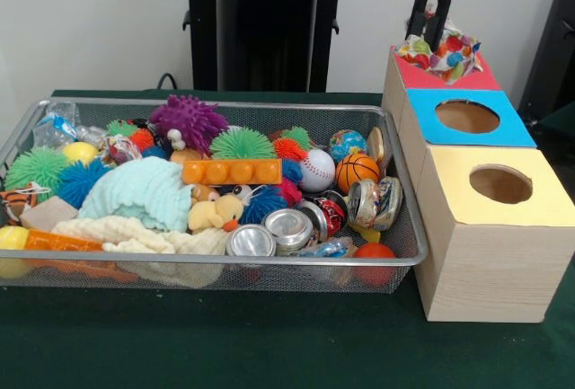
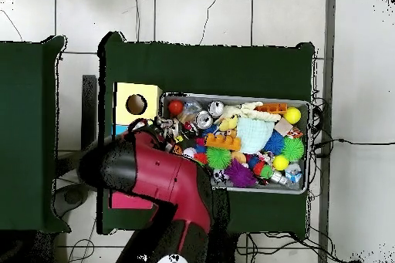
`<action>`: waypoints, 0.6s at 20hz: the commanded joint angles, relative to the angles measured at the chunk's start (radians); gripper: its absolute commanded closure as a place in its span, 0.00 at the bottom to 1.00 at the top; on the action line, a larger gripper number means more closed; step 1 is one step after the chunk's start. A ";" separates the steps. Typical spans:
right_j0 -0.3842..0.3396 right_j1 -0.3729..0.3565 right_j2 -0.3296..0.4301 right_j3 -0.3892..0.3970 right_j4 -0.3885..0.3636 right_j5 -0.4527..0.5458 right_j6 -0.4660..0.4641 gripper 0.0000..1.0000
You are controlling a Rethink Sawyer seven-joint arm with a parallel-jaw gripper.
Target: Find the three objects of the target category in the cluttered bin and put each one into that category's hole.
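My gripper (image 1: 429, 37) hangs over the red-topped box (image 1: 476, 78) at the far end of a row of three wooden boxes. It is shut on a crumpled colourful dotted wrapper (image 1: 442, 55), which sits right at the top of that box and hides its hole. The wire mesh bin (image 1: 400, 227) to the left is full of toys, balls, cans and cloth. Another crinkly clear wrapper (image 1: 56, 127) lies in its far left corner. In the overhead view the red arm (image 2: 158, 179) covers the gripper and two of the boxes.
The blue-topped box (image 1: 517, 128) and the yellow-topped box (image 1: 539, 209) (image 2: 123, 94) each show an open round hole. In the bin lie silver cans (image 1: 250, 241), a basketball (image 1: 358, 171), a baseball (image 1: 316, 170), a purple spiky toy (image 1: 187, 121) and a mint cloth (image 1: 144, 191).
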 commanded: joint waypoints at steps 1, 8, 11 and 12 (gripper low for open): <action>0.000 0.096 -0.012 -0.137 0.046 0.150 0.317 1.00; 0.023 0.174 -0.043 -0.201 0.072 0.141 0.347 1.00; 0.026 0.198 -0.041 -0.205 0.091 0.107 0.351 1.00; 0.031 0.203 -0.044 -0.206 0.094 0.103 0.354 1.00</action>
